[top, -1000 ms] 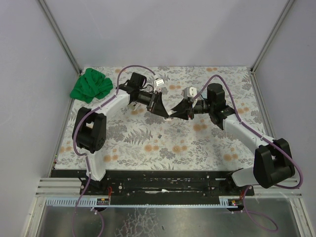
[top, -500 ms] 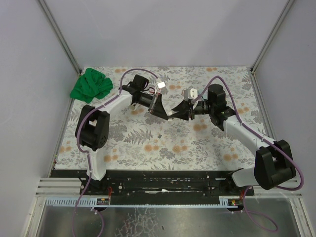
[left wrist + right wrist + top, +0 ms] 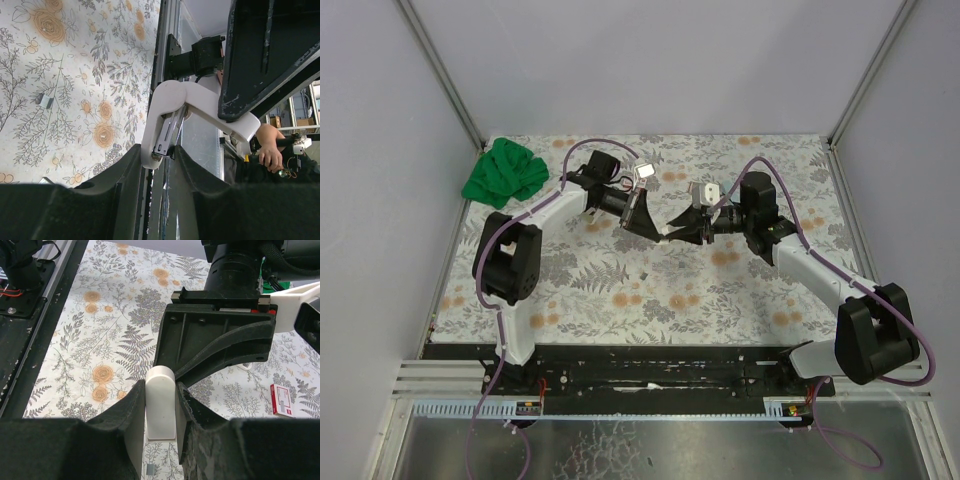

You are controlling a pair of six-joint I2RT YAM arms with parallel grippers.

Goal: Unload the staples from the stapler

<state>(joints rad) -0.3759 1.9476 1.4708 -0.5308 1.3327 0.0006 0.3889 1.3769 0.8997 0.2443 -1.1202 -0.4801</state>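
White plastic stapler (image 3: pixel 172 97) held aloft between both arms: right gripper (image 3: pixel 160 387) pinches one end; left gripper (image 3: pixel 157 150), seemingly pinching the opposite end, is placed to take over the stapler as the right gripper lets go. Loose staples (image 3: pixel 44 101) lie on the table (image 3: pixel 740 300) below.

Between left gripper (image 3: pixel 647 218) and right gripper (image 3: pixel 682 230), over mid-table: stapler (image 3: pixel 666 233), one end in each. On table (image 3: pixel 620 300) just below and nearer than left gripper: staples (image 3: pixel 643 271). Far left of and behind left gripper: cloth (image 3: pixel 503 172). Past left gripper, away from right gripper, on table: box (image 3: pixel 281 400).
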